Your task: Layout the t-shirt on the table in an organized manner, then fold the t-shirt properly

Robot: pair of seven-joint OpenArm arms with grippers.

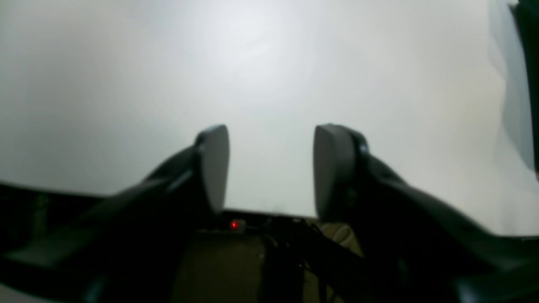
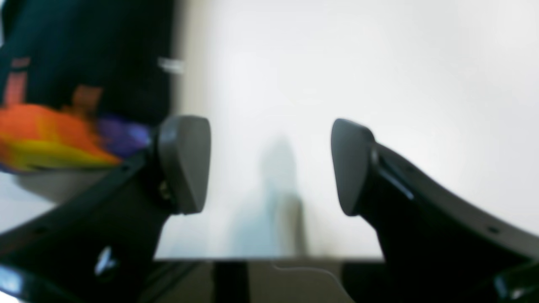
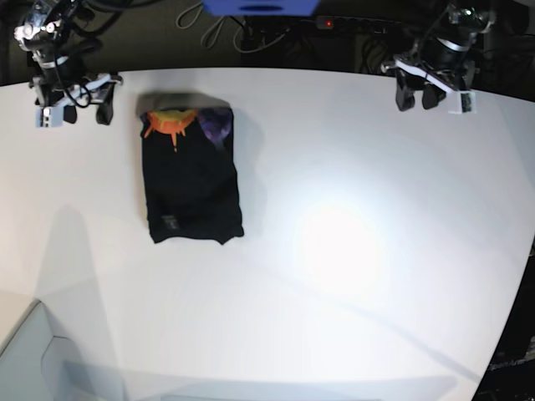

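T-shirt [image 3: 191, 175] folded, graphic mostly hidden | left tool [image 1: 269, 168] agape, empty | right tool [image 2: 269, 164] agape, empty

Base view, 12 o'clock: blue block [image 3: 259, 7], flat-faced, cut off by the upper frame edge. Just toward 1 o'clock of it: dark power strip [image 3: 351, 23], lying crosswise, with a lit red indicator [image 3: 328, 23] at its near end. Toward 11 o'clock: loose pale cables [image 3: 213, 29], looped over dark ground. At 7 o'clock: pale grey panel [image 3: 25, 359], angled, partly out of frame; type not identifiable. At 4 o'clock: dark floor [image 3: 514, 368].

Left wrist view, 6 o'clock: small red light [image 1: 234, 225], blurred, above an olive-tan surface [image 1: 219, 269] crossed by dark cabling.

Right wrist view, 6 o'clock: beige surface [image 2: 294, 282], blurred, detail unreadable.
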